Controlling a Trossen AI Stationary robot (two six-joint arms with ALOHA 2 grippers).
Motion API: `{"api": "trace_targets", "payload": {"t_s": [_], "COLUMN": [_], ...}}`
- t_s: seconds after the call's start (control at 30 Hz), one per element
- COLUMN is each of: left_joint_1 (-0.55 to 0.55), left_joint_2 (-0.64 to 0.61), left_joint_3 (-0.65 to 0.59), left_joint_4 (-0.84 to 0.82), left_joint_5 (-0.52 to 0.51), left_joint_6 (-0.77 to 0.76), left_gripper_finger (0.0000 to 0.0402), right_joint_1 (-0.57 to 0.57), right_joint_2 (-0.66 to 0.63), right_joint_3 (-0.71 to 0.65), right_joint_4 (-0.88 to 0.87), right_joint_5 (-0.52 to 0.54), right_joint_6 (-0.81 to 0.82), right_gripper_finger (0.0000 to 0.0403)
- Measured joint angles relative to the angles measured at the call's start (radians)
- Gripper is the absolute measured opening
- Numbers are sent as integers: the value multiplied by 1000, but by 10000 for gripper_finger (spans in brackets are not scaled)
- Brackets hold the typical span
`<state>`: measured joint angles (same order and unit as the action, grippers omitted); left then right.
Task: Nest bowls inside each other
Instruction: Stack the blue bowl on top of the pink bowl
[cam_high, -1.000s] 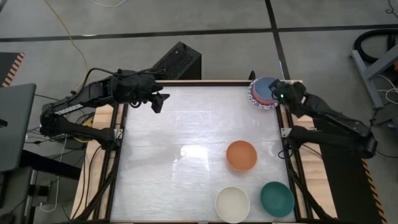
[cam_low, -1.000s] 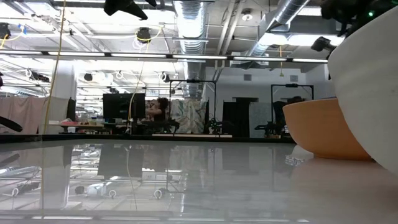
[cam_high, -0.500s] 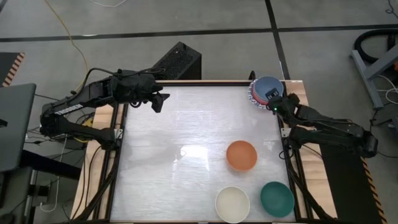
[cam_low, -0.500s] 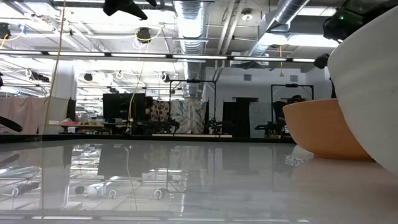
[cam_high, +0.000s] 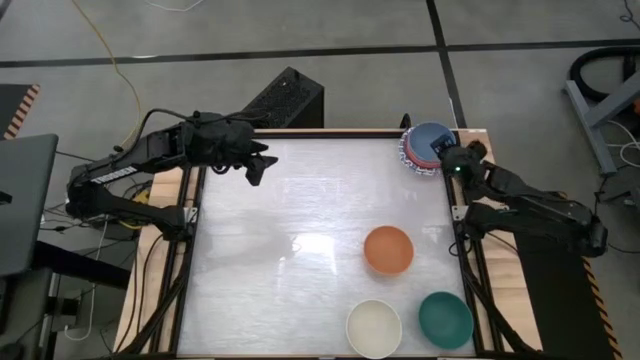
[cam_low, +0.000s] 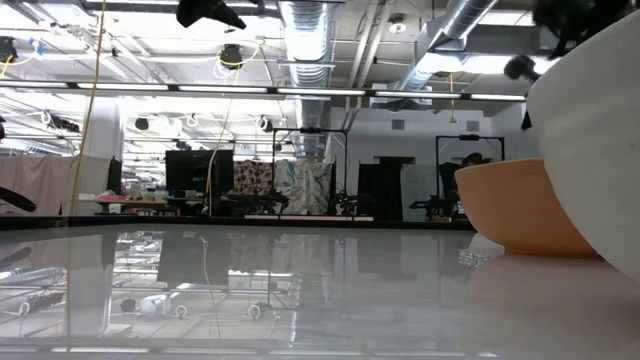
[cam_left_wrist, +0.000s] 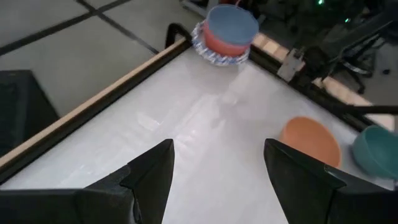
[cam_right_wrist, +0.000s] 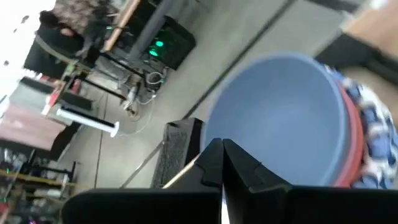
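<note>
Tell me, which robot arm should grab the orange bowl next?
Probably the right. Its gripper, shut and empty, sits by the bowl stack, on the orange bowl's side of the table. The left gripper, open, hovers across the table.

Left claw (cam_high: 258, 165) hangs spread wide (arm stretched inward); right claw (cam_high: 447, 153) is pinched closed.

- The table (cam_high: 300, 200) top is a smooth, glossy white sheet that mirrors the ceiling lights; its edges are pale bare wood.
- The blue bowl (cam_right_wrist: 286, 118) at the far right corner looks like smooth matt plastic.
- Under it, the patterned bowl (cam_left_wrist: 214, 57) rim looks glazed.
- The orange bowl (cam_high: 388, 250), cream bowl (cam_high: 373, 327) and teal bowl (cam_high: 445, 318) show smooth, softly shiny insides.
- Both arms are dark matt, the left gripper (cam_left_wrist: 217, 163) fingers (cam_left_wrist: 155, 174) too.
</note>
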<state>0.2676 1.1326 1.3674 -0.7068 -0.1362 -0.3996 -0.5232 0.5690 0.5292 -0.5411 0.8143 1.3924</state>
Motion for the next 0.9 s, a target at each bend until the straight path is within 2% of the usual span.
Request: {"api": "trace_targets", "payload": {"t_s": [0.07, 0.17, 0.47, 0.73, 0.9], "left_joint_1": [1, 0, -8, -33, -37], "left_joint_2": [16, 53, 190, 249, 259], "left_joint_3": [0, 0, 0, 0, 0], "left_joint_4": [18, 62, 99, 146, 157], "left_joint_5": [24, 66, 185, 219, 219], "left_joint_6": [1, 7, -6, -16, -20], "left_gripper_finger": [238, 238, 238, 238, 238], "right_joint_1": [0, 4, 6, 6, 7], "right_joint_2": [-21, -36, 0, 14, 11], "right_joint_3": [28, 59, 60, 59, -5], "right_joint_4": [-20, -98, -391, -339, -266], "right_joint_5": [0, 19, 48, 79, 79], "right_joint_6": [-78, -94, 153, 106, 94], "right_gripper_finger": [16, 11, 10, 10, 9]}}
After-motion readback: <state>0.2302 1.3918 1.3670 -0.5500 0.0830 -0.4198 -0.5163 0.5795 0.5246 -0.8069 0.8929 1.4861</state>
